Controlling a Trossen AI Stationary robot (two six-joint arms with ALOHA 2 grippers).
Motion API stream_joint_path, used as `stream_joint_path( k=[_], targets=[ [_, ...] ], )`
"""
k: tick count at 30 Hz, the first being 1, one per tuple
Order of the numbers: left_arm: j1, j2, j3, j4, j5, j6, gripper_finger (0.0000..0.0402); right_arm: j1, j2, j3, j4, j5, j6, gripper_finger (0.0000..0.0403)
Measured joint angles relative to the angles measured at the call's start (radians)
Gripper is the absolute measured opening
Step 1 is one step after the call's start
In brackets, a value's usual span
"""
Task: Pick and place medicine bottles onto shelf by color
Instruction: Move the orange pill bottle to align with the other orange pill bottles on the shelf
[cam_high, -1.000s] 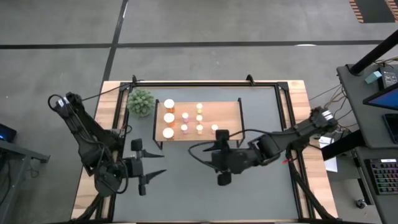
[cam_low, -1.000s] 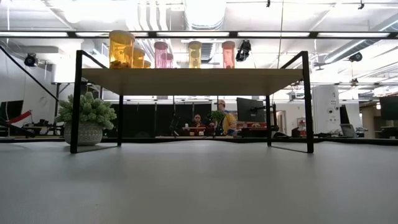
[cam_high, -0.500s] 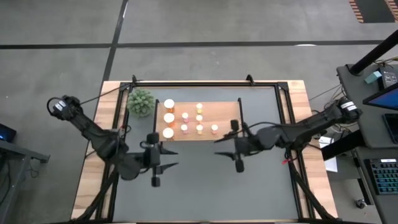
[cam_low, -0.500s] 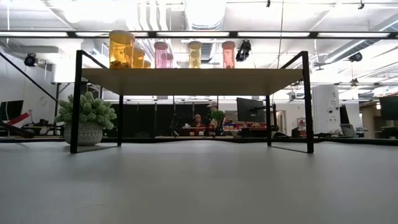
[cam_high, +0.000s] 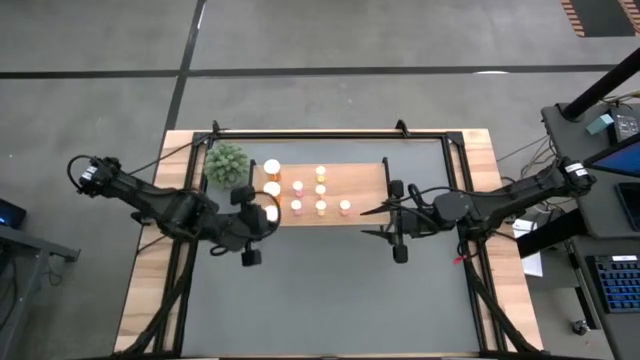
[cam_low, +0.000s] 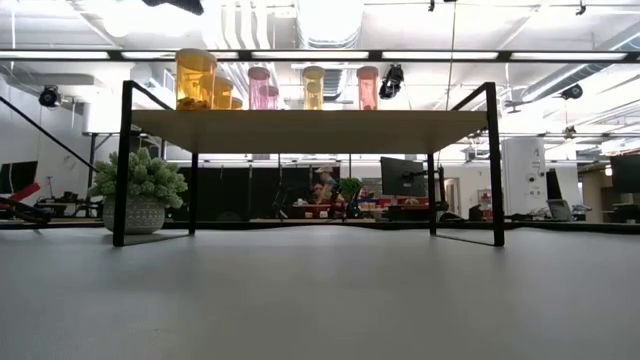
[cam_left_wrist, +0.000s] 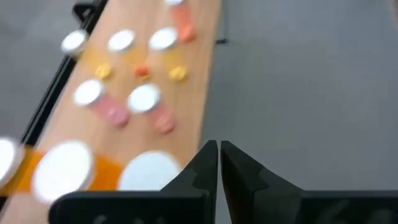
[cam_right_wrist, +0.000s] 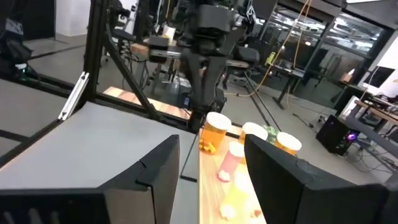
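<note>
Medicine bottles (cam_high: 296, 189) stand in rows on the shelf (cam_high: 363, 184): orange ones at its plant (cam_high: 227, 163) end, pink & yellow toward the middle. Low view shows their colors side-on; high view shows mostly caps. Left claw (cam_high: 266, 208) clenched, over the shelf's orange corner. Right claw (cam_high: 370, 222) released, empty, over the counter (cam_high: 330, 290) just off the shelf's opposite end.

left pincer (cam_high: 268, 207) moved up over the shelf's (cam_high: 365, 180) front-left corner, now closed; right pincer (cam_high: 372, 221) backed off to the right
</note>
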Motion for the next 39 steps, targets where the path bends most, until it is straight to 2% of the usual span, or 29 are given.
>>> stream_joint_path(
  k=[11, 26, 39],
  targets=[
    [0.128, -0.005, -0.022, -0.085, 0.001, -0.009, 0.0001, 0.000, -0.004, -0.021, 0.010, 0.003, -0.025, 0.0172],
    [0.159, 0.034, -0.034, -0.073, -0.002, 0.017, 0.0001, 0.000, -0.003, -0.020, 0.008, 0.003, -0.033, 0.0172],
    [0.160, 0.011, -0.032, -0.089, 0.002, 0.018, 0.0001, 0.000, -0.003, -0.019, 0.008, 0.003, -0.033, 0.0172]
  ],
)
